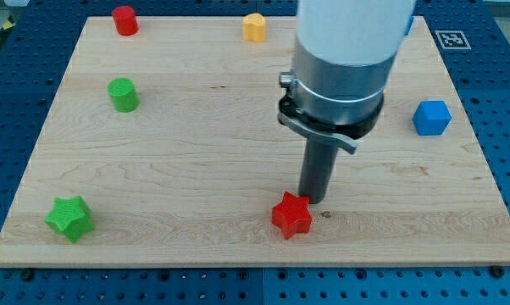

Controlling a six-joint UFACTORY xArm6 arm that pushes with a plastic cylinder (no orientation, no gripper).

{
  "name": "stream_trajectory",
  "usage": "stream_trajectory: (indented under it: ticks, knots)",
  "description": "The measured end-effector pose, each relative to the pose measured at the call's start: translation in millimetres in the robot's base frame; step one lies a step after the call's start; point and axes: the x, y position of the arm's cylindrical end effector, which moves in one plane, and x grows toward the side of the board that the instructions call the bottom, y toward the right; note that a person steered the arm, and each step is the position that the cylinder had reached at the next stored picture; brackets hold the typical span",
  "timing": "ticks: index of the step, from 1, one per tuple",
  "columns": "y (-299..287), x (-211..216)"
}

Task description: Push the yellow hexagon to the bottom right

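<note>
The wooden worktop (196, 169) is lying on a blue perforated base (501, 127), and going from the view's left, a green star (69, 218) is sitting near the bottom left corner. Above it, a green cylinder (123, 94) is standing at the left side, and a red cylinder (124, 19) is standing close to the top edge. Further right, a yellow heart (253, 26) is resting at the top edge near the middle, well apart from the bottom right corner. A red star (291, 215) is lying near the bottom edge, right of centre. My tip (313, 200) is coming down just beside that red star, at its upper right, seemingly touching it or nearly so. There are no fingers on this arm, only the rod, so nothing is being grasped. At the view's right, a blue cube (431, 117) is sitting near the right edge.
</note>
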Motion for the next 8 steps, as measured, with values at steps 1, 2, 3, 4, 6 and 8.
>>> stream_trajectory:
  ticks: [1,2,3,4,6,8]
  knots:
    - [42.5,-29.8]
    - [37.4,-77.6]
    - [-3.1,-134.2]
    - [1.3,-184.4]
    - [105.3,-218.9]
    - [98.2,-201.4]
